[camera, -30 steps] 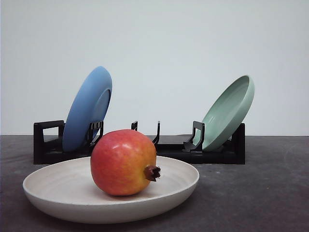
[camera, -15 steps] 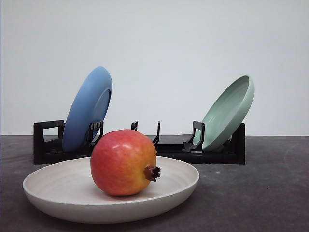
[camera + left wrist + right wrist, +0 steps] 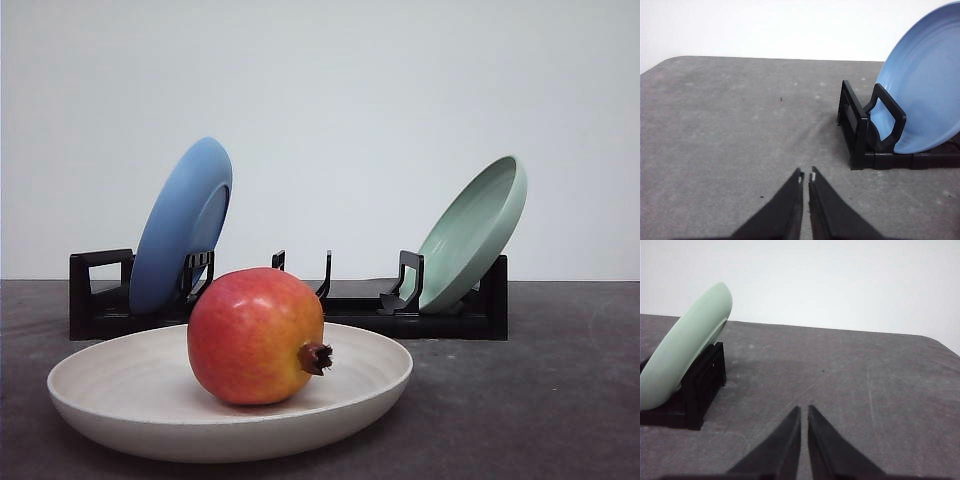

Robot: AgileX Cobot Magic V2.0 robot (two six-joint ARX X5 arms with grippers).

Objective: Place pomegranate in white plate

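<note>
Round glossy red pomegranate with yellow-orange blush (image 3: 256, 336) rests inside wide shallow matte off-white round plate (image 3: 120, 395), about mid-plate. Fruit lies on side; small dark brown crown stub points right, slightly toward camera. Skin intact, soft highlight on top. Plate sits flat on dark grey counter (image 3: 540, 400), raised rim unobstructed, wider than fruit on both sides.
</note>
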